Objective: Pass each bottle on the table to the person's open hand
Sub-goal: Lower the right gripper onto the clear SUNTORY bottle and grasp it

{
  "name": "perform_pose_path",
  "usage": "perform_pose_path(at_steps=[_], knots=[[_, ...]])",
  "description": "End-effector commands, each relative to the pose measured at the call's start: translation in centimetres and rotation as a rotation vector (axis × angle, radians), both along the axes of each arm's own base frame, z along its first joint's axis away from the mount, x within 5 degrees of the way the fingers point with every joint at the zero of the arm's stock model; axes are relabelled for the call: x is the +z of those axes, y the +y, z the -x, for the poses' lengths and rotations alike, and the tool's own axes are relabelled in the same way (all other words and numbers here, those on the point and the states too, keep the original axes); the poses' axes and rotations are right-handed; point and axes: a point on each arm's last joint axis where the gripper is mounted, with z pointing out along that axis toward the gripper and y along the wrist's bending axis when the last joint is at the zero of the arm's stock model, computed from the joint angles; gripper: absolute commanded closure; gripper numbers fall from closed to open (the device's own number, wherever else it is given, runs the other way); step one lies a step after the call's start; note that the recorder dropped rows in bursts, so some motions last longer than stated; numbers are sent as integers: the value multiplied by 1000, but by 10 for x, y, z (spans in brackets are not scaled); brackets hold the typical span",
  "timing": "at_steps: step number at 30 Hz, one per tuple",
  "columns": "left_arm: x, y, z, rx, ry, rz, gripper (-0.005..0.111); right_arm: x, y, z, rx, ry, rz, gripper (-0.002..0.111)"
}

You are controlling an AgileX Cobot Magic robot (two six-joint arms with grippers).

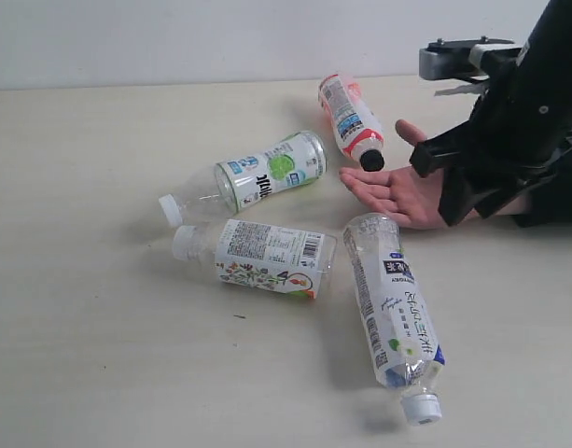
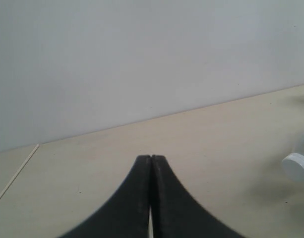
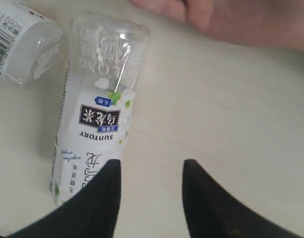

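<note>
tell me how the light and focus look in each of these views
exterior view: even soft light, only faint shadows beside the long white-blue-label bottle, all sharp; left wrist view: the shut left pincer is a soft-edged black shape, the white cap at the edge blurry; right wrist view: bright glints on that bottle's clear base, the open right pincer out of focus

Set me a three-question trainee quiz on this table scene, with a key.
1. True or false: the long white-blue-label bottle lies on its side on the table.
2. Whose cap lies nearest the open hand? A, lime-label; B, red-orange-label bottle; C, floral-label.
3. Fill in: the left jaws are shut; the right jaws are ____.
Key: 1 true; 2 B; 3 open.
</note>
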Motion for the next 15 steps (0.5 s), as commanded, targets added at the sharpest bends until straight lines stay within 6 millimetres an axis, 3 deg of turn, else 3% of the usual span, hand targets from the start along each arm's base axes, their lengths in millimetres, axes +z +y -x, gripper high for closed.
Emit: perform_pose_path(at_steps=[1,7,15], knots=[[0,0,0,-5,-8,-1,107,-16,16,2,20,-71,-27,55],[0,0,0,-5,-8,-1,107,-38,31,14,58,-127,-36,31],[0,0,0,-5,-8,-1,107,-56,44,18,24,-173,-54,28]])
